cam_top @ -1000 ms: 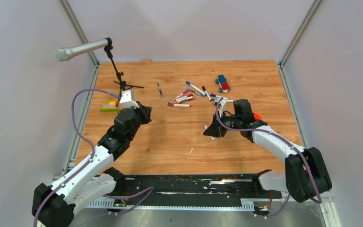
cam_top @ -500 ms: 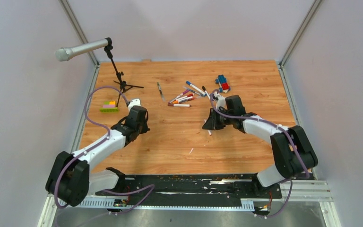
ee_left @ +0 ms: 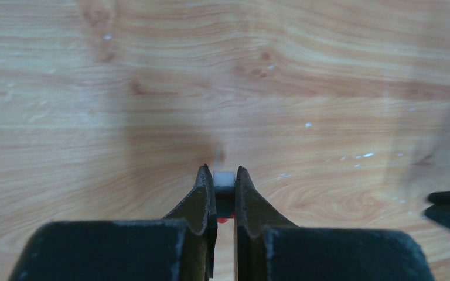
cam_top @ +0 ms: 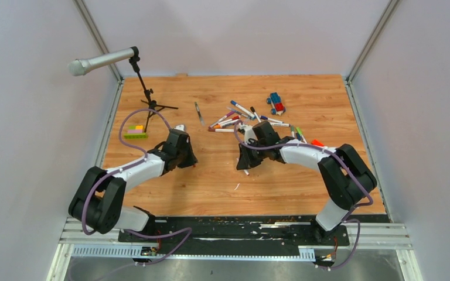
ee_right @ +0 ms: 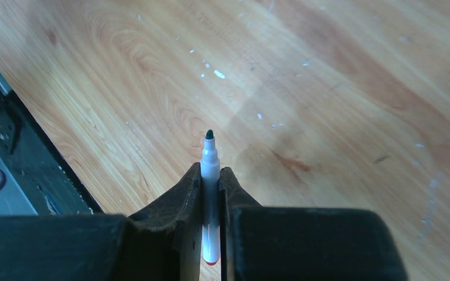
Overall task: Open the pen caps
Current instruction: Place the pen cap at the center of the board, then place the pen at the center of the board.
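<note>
**A:** Top view hides both grips, anyone see?

**B:** Wrist cams do: left fingers [ee_left: 202,196] pinch a small cap [ee_left: 224,178] at their tips. Right fingers [ee_right: 190,190] pinch an uncapped pen [ee_right: 210,158], nib poking past them.

1. The pile of pens [cam_top: 229,121] lies at the far middle of the table [cam_top: 211,187]; a toy car [cam_top: 276,103] stands right of it, farther back.
2. A microphone stand [cam_top: 147,99] stands far left, a brick bar [cam_top: 135,134] just before it.
3. Before the pile, the left gripper [cam_top: 191,163] pinches a pen cap [ee_left: 224,178] at left, the right gripper [cam_top: 244,167] a pen [ee_right: 210,161] at right.
</note>
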{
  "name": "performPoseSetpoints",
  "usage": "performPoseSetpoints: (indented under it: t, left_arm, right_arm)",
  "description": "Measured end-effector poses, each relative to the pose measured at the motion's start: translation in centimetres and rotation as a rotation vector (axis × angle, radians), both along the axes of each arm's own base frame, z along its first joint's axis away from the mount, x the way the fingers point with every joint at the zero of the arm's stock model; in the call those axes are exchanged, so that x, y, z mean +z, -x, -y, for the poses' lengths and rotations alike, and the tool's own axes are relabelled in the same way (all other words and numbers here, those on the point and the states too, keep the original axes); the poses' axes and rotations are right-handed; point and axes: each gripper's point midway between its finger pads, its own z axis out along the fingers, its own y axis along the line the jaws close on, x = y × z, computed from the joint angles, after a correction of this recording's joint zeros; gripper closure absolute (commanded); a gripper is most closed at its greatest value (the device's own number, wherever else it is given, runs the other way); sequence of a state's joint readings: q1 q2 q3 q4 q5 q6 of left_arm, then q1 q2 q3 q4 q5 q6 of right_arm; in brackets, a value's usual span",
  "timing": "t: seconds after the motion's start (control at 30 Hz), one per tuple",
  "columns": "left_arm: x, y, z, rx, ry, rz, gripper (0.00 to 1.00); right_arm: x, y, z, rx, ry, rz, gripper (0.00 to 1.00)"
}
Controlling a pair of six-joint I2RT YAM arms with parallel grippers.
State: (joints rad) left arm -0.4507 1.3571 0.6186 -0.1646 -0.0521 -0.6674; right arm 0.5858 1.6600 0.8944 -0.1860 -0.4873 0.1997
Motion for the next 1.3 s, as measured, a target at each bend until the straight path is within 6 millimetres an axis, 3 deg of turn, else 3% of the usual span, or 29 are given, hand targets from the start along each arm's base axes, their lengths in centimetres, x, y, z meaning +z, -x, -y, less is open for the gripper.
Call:
performPoseSetpoints:
  t: [0.13,0.27,0.6,0.67,1.1,1.3]
  left_arm:
    - [0.1,-1.1,1.6,0.073,0.075,-0.012,1.00]
    - [0.2,-2.8,1.9,0.208,0.090,-0.042,1.00]
    - [0.4,-4.1,1.1,0.455,0.147,-0.052,1.00]
    - [0.4,-4.1,1.0,0.484,0.166,-0.058,0.94]
    - [-0.7,-3.7,2.0,0.567,0.265,-0.129,0.92]
    - [-0.4,-3.0,-0.3,0.556,0.151,-0.093,0.69]
  right_arm:
    - [-0.8,1.9,-1.5,0.089,0.044,0.014,0.88]
    - [-1.5,2.9,-3.3,0.169,0.092,0.026,0.85]
    - [-2.3,1.8,-7.9,0.277,0.143,0.044,0.80]
    - [-2.0,1.1,-8.6,0.277,0.136,0.060,0.80]
    - [-2.5,1.5,-8.5,0.267,0.133,0.043,0.77]
    - [-2.2,2.1,-8.6,0.288,0.115,0.036,0.73]
